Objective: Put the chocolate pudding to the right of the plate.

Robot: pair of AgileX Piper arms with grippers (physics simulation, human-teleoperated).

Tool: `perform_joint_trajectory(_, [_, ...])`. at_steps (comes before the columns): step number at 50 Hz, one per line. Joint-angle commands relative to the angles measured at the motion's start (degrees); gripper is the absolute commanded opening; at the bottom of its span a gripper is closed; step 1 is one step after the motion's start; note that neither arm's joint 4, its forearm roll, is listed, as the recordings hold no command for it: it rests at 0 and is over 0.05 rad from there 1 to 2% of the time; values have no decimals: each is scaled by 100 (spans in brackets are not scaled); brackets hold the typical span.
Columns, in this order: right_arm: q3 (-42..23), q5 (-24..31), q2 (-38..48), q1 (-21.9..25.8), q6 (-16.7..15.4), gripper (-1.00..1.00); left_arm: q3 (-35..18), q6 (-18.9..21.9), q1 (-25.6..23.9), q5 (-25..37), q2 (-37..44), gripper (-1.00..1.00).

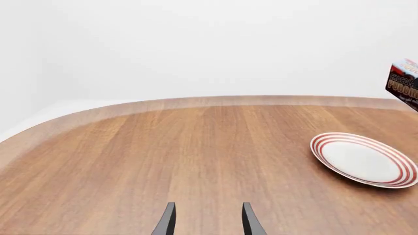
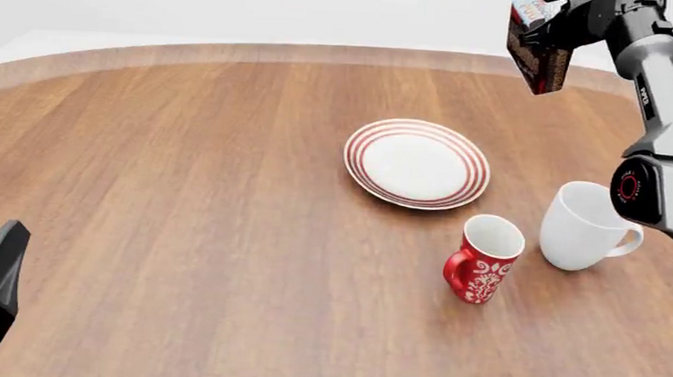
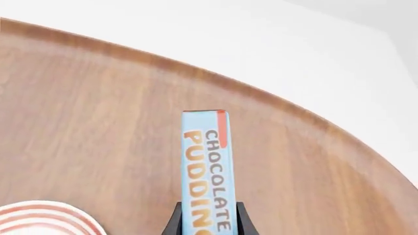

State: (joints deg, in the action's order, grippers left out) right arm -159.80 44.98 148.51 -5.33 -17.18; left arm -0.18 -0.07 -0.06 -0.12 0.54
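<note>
1. The wooden table [image 2: 177,190] is seen with a curved far edge running across the front view; broad open surface lies on its left and near-left side.
2. The right arm [image 2: 658,109] is raised over the far right of the table, above the white mug.
3. The plate [image 2: 416,163] is set flat right of centre, well inside the far edge, with bare wood around it on the left and far sides.
4. The white mug [image 2: 583,226] is placed near-right of the plate, close to it but apart.
5. The red mug [image 2: 483,259] is stood just left of the white mug, near the plate's near rim.
6. The chocolate pudding [image 2: 539,44] is held aloft, clear of the table, beyond and to the right of the plate.
7. The right gripper [image 3: 207,218] is clamped on the carton's broad sides.
8. The left gripper [image 1: 207,220] is held low at the near left, its fingers [image 1: 167,221] spread apart with nothing between them.
</note>
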Motion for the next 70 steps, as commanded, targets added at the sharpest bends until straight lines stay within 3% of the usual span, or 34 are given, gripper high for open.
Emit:
perform_joint_trajectory(1, [2261, -1253, -937, -170, -82, -100, 0, 5, -1, 1, 0, 100])
perform_joint_trajectory(13, [4174, -2219, -1823, -224, -165, -100, 0, 2, -1, 0, 0, 100])
perform_joint_trajectory(28, [5541, -2964, -2342, -148, -237, -100, 0, 2, -1, -2, 2, 100])
perform_joint_trajectory(52, [6895, -3714, -2702, -224, -403, -100, 1, 6, -1, 3, -4, 100])
perform_joint_trajectory(70, [7336, -4064, -2675, -309, -377, -100, -1, 9, -2, 0, 1, 100])
